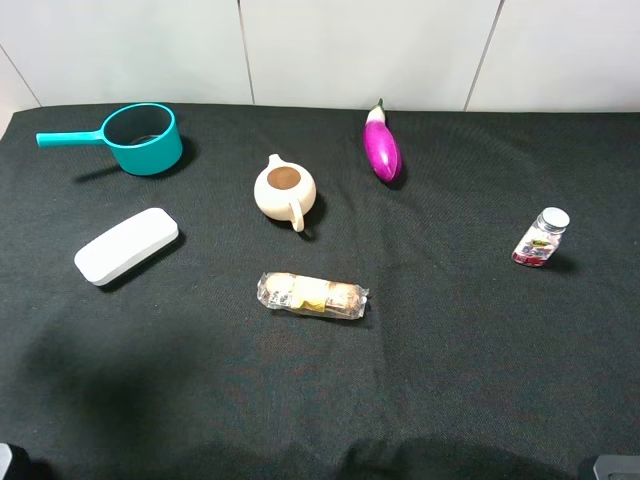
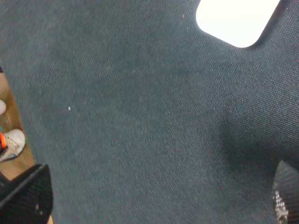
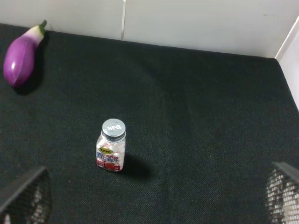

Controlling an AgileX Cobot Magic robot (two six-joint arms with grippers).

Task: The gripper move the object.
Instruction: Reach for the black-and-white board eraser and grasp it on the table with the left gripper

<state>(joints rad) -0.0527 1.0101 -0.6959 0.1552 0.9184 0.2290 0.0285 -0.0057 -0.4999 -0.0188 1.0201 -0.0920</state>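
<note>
The object, a flat white oblong case [image 1: 126, 245], lies on the black cloth at the left, in front of the teal pot. One rounded end of it shows in the left wrist view [image 2: 236, 18]. My left gripper [image 2: 159, 193] is open and empty over bare cloth, well short of the case; its fingers [image 2: 25, 198] show only at the frame edges. My right gripper [image 3: 154, 196] is open and empty, well back from the small jar [image 3: 111, 147]. In the high view neither arm shows.
A teal pot [image 1: 145, 138] stands at the back left. A cream teapot [image 1: 285, 192] and a wrapped snack roll [image 1: 312, 295] are in the middle. A purple eggplant [image 1: 381, 145] lies at the back, the jar [image 1: 541, 238] at the right. The table edge [image 2: 11, 140] is near the left gripper.
</note>
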